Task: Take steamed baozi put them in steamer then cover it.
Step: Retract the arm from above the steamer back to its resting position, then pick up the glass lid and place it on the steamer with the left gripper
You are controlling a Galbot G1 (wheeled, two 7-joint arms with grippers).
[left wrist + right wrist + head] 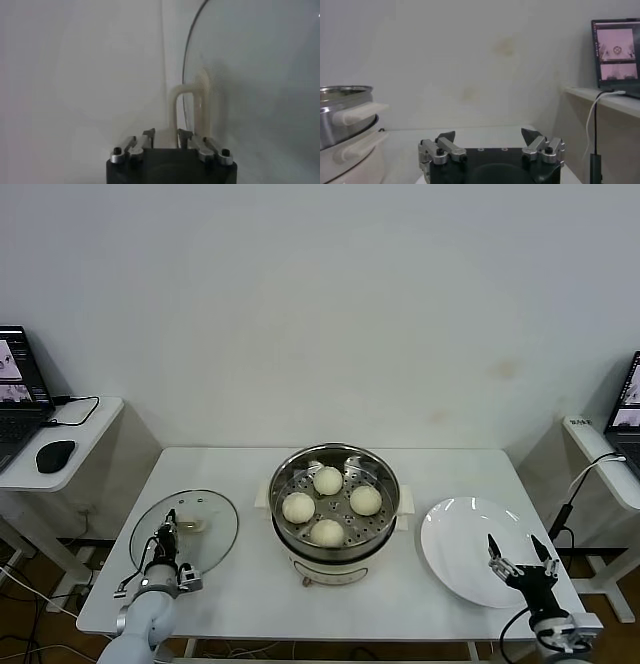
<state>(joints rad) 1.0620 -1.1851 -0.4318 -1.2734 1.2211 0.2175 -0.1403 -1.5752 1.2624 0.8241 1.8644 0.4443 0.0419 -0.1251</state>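
White table [250,594] w/ the steamer [333,514] at its centre — all four steamed baozi [327,480] sit on its perforated tray, uncovered. Left of the steamer, the cover [185,527] lies flat on the table; the left gripper [168,552] is closing on its cream bar handle [192,112]. Right of the steamer, a white plate [475,549], bare. The right gripper [522,556] hovers over the plate's near edge — fingers spread, holding nothing.

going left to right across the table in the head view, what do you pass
left claw closing on the handle of the cover → steamer holding four baozi → white plate → right claw, open above the plate's right side
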